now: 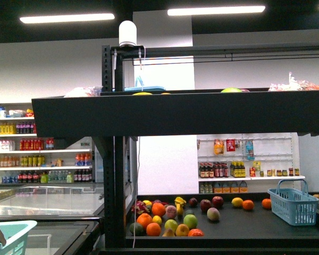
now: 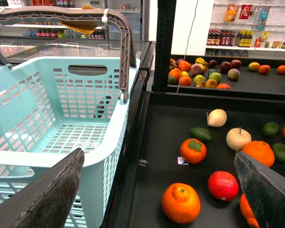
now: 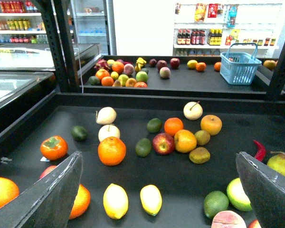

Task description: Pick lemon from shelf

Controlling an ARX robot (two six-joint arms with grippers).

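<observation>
With both wrist cameras looking over the shelf (image 3: 190, 97), the count is two lemons, one persimmon (image 3: 53, 147), one red chili (image 3: 260, 149) and two baskets. The rounder lemon (image 3: 115, 200) and slimmer lemon (image 3: 151, 199) lie side by side, just apart, on the lower black tray. Both sit between the fingers of the right gripper (image 3: 158, 154), nearer the wrist than the fingertips. Its jaws are spread wide, holding nothing. The left gripper (image 2: 158, 152) is likewise spread and empty, with the teal basket (image 2: 61, 95) beside one finger. The blue basket (image 3: 240, 66) is on the far tray.
</observation>
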